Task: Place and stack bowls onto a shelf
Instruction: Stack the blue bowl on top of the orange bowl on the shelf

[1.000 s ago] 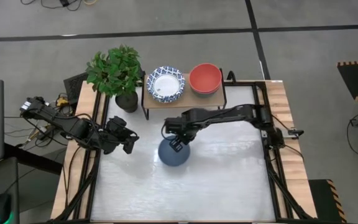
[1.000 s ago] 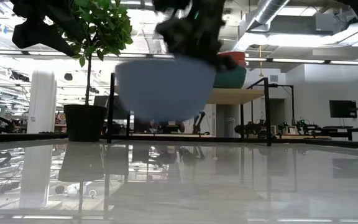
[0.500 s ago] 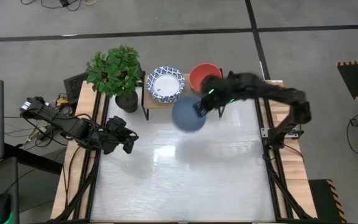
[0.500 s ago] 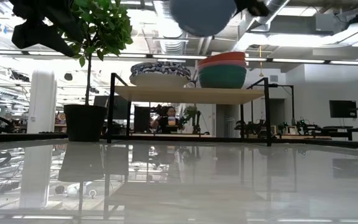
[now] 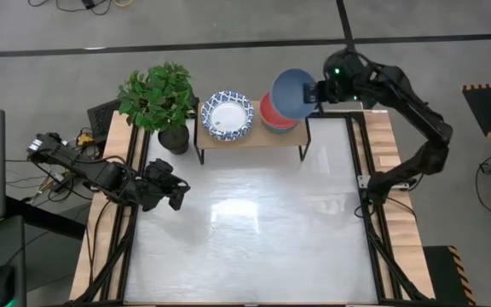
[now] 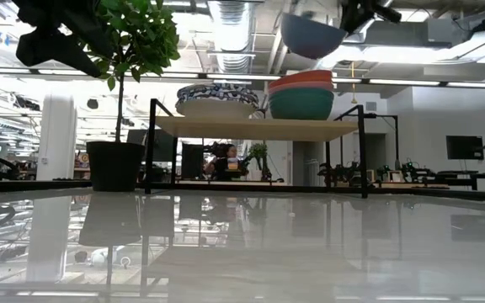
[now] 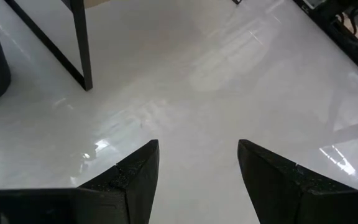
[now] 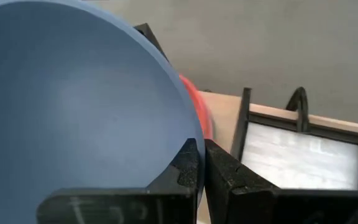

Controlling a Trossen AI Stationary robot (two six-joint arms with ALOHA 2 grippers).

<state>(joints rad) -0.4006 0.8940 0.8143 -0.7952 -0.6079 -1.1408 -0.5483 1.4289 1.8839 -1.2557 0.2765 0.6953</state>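
The right gripper (image 5: 316,90) is pinched shut on the rim of a grey-blue bowl (image 5: 291,92), carrying it in the air at about one o'clock in the overhead view. In the low view the bowl hangs tilted, clear above the shelf (image 5: 254,136), just over the red bowl (image 5: 268,113) that sits stacked on a teal one (image 6: 301,103) at the shelf's right end. The judgement here: the stack lies below and to the left of the jaws, so the coming move is leftward and down, once the bowl is levelled. On the shelf's left end, towards eleven o'clock, rest the white bowls with blue patterned rims (image 5: 227,115). A potted plant (image 5: 160,98) stands just beyond them, out of the way. The left gripper (image 5: 176,194) waits at nine o'clock, jaws apart and empty, above bare table (image 5: 254,239).
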